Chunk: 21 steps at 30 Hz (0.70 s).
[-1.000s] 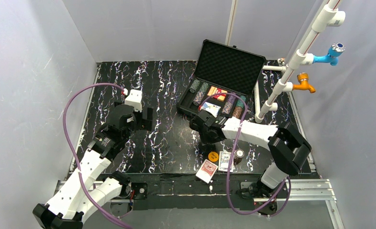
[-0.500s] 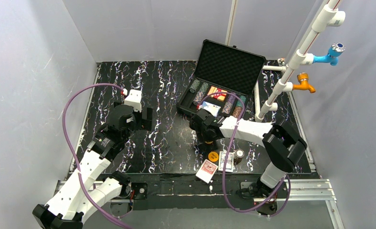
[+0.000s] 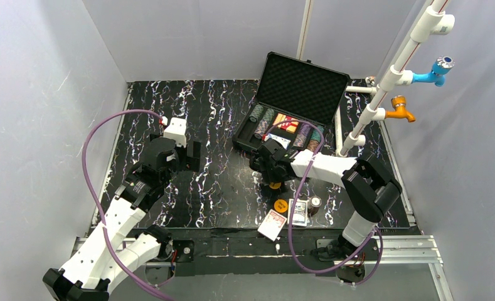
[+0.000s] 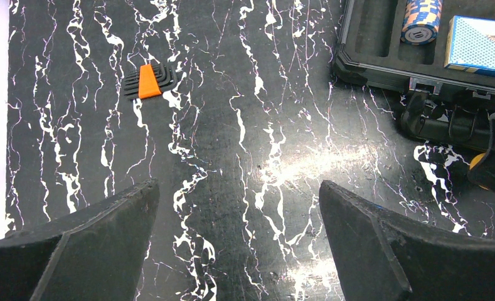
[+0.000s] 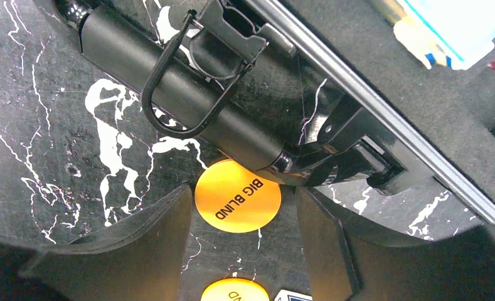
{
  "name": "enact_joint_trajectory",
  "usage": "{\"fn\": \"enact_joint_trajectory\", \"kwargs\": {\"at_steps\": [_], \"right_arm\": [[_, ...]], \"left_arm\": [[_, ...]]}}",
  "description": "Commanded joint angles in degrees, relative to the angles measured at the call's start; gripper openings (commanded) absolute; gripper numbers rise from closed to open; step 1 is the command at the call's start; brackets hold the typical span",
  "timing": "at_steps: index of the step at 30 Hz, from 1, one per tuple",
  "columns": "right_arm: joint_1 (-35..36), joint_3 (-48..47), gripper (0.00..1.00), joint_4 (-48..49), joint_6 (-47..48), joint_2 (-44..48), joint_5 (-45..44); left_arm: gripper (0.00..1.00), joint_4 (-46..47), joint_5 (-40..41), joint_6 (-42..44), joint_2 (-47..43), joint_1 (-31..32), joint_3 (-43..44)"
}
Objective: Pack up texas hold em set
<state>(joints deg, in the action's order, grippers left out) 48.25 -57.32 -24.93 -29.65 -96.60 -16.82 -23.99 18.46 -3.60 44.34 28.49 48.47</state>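
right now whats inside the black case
Rows of poker chips, red cards and a blue deck sit in the case. The right arm covers its near edge, hiding anything there.

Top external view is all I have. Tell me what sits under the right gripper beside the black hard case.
Observer: The right wrist view shows an orange round disc printed BIG BLIND. It lies flat on the table between the open fingers of the right gripper.
Operator: Say whether it touches the case.
Observer: Its far edge is hidden under the black case handle; I cannot tell whether they touch.
Operator: Check the left gripper too.
Observer: The left gripper is open with nothing between its fingers. An orange-and-black hex key set lies beyond it.
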Motion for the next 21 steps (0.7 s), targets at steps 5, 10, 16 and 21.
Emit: {"fn": "enact_joint_trajectory", "kwargs": {"at_steps": [5,10,16,21], "right_arm": [[-0.4,3.2,0.64,0.7,1.1,-0.6,2.7],[-0.3,4.0,0.65,-0.1,1.0,-0.8,3.7],[0.5,3.9,0.67,-1.6,1.8,-0.3,3.6],[1.4,3.7,0.67,-2.5,1.7,-0.3,3.4]], "left_arm": [[0.98,0.3,1.1,0.5,-0.7,-0.2,-0.4],[0.98,0.3,1.0,0.5,-0.7,-0.3,-0.4],[0.98,0.3,0.9,0.6,-0.7,-0.3,-0.4],[0.98,0.3,1.0,0.6,-0.8,-0.3,-0.4]]}}
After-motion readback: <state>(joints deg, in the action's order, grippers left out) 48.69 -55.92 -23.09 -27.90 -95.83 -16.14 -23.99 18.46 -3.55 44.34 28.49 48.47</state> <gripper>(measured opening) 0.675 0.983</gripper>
